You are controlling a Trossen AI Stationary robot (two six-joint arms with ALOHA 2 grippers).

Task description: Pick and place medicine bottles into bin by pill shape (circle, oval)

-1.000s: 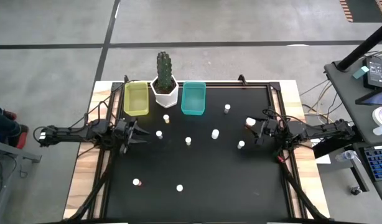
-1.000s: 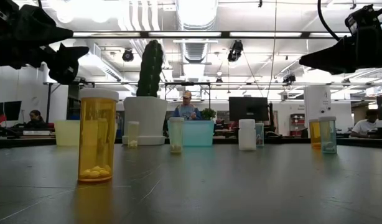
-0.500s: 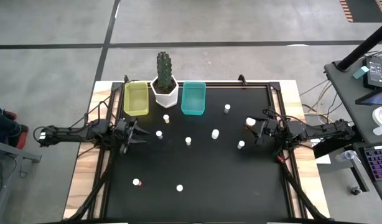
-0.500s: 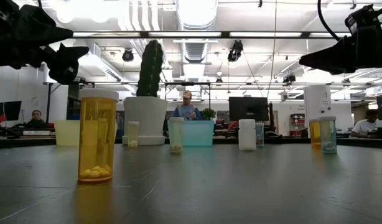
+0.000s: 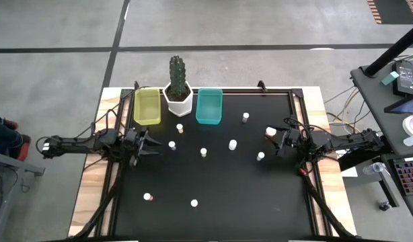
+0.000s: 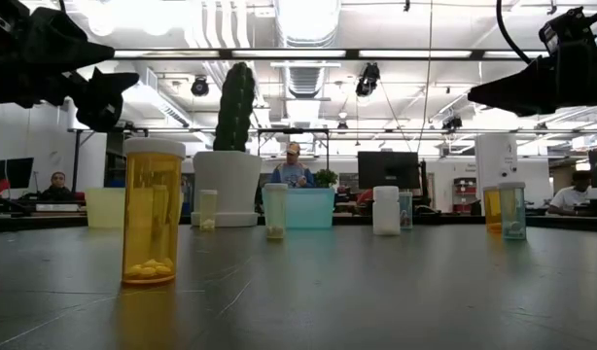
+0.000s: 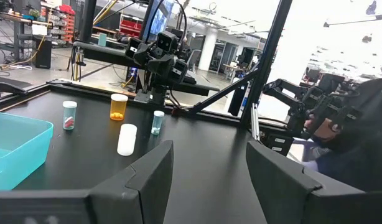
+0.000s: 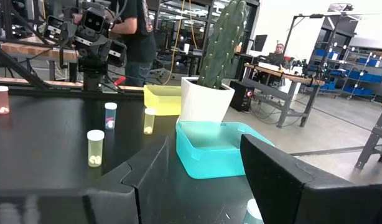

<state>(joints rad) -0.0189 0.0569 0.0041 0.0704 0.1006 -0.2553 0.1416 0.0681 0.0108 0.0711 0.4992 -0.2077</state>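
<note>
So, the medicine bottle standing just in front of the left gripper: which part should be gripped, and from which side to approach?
Probably grip the medicine bottle on its round body, just below the white cap. It stands upright with no other bottle close to it, so the left gripper, which points at it with open jaws, could come in level from its own side and close across the cylinder.

A tall green cactus (image 5: 177,69) is standing in a white hexagonal pot (image 5: 179,102); people, perhaps seated, are showing behind.
</note>
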